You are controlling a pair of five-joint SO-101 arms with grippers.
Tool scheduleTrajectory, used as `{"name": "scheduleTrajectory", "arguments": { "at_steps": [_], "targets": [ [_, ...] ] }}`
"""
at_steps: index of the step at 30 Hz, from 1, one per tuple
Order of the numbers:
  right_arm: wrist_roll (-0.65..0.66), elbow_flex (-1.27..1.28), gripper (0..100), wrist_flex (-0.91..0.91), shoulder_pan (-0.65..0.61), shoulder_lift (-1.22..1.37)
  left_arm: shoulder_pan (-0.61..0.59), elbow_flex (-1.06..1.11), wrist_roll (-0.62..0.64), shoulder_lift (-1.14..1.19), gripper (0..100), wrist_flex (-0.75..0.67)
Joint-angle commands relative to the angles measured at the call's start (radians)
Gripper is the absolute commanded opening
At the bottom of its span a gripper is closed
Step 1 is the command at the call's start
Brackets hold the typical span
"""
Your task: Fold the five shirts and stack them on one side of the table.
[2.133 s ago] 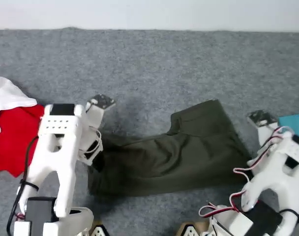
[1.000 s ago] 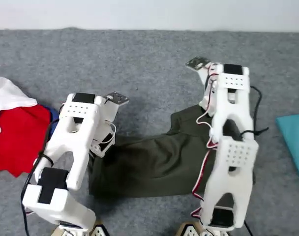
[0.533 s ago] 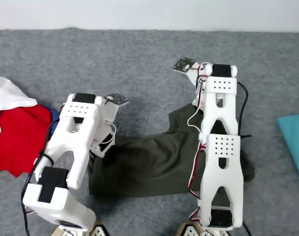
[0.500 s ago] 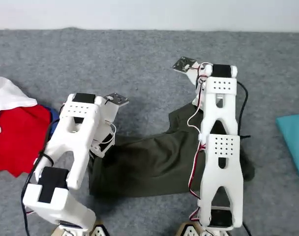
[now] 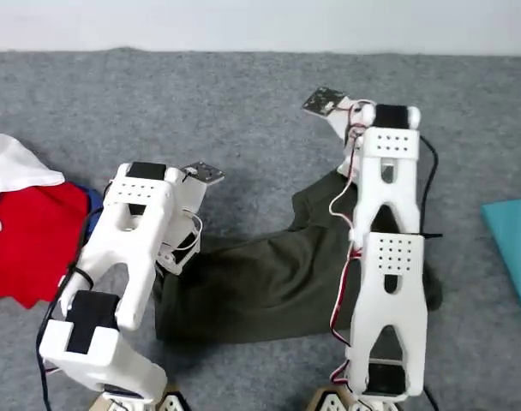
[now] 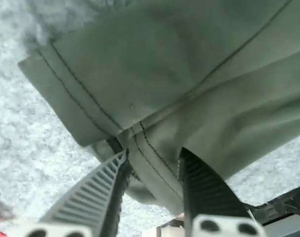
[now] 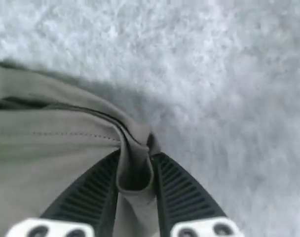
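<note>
Right gripper (image 7: 136, 157) shifted farther out, clamped on olive shirt (image 5: 260, 282) edge between its fingers; left gripper (image 6: 154, 154) partly open over the hem.

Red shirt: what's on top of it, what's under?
A white garment overlaps the far corner of the red shirt. A blue sliver shows at its edge; what lies beneath is covered.

Right claw (image 7: 135, 169) pinches olive shirt (image 7: 46, 133) edge over grey felt (image 7: 224, 64).
</note>
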Motion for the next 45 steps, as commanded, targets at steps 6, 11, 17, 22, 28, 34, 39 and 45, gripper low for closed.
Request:
{"name": "scheduleTrajectory", "arguments": {
  "at_steps": [6, 11, 17, 22, 28, 34, 39, 45],
  "targets": [
    [0.005, 0.559, 0.9, 0.039, 0.002, -0.469, -0.006, -0.002, 0.014, -0.003, 15, 0.008],
    [0.107, 0.930, 0.9, 0.038, -0.042, -0.733, -0.006, -0.002, 0.014, -0.003, 15, 0.014],
    [0.183, 1.330, 0.9, 0.035, -0.012, -0.984, -0.028, 0.019, 0.012, -0.003, 15, 0.009],
    [0.262, 1.602, 0.9, 0.031, 0.068, -1.104, -0.077, 0.062, 0.006, -0.003, 15, 0.008],
    [0.275, 1.803, 2.0, -0.090, 0.180, -1.158, -0.110, 0.067, 0.005, -0.003, 15, 0.006],
    [0.276, 1.858, 26.0, -0.070, 0.182, -1.161, -0.106, 0.065, 0.005, -0.003, 15, -0.002],
    [0.279, 1.826, 41.6, 0.010, 0.133, -1.165, -0.106, 0.067, 0.005, -0.003, 15, -0.006],
    [0.275, 1.711, 41.5, 0.036, 0.131, -1.303, -0.107, 0.067, 0.006, -0.003, 15, -0.005]
  ]
}}
